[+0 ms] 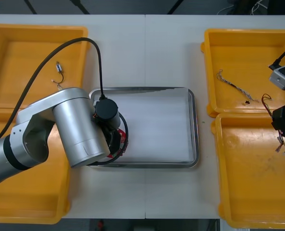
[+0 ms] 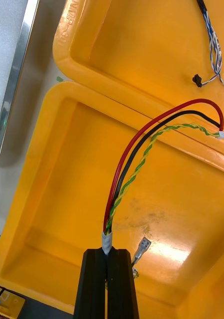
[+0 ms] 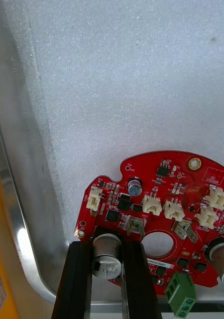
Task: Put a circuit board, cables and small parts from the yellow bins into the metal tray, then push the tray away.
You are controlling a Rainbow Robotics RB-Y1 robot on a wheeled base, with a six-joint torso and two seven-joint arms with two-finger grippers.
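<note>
A round red circuit board (image 3: 162,209) is low over the white inside of the metal tray (image 1: 180,91), near its front left corner. My left gripper (image 3: 107,245) is shut on it, with a silver capacitor on the board between the fingers. In the front view the left arm covers that corner, and a bit of the board (image 1: 117,146) shows under the wrist. My right gripper (image 2: 108,253) is shut on a red and yellow cable (image 2: 137,164) that also has black and green strands. It holds the cable above the near right yellow bin (image 1: 248,192).
A twisted blue and white cable (image 1: 232,85) lies in the far right yellow bin (image 1: 238,43). A small metal part (image 1: 59,72) lies in the far left yellow bin (image 1: 17,53). A small metal part (image 2: 142,247) on an end of the held cable hangs below the right fingers.
</note>
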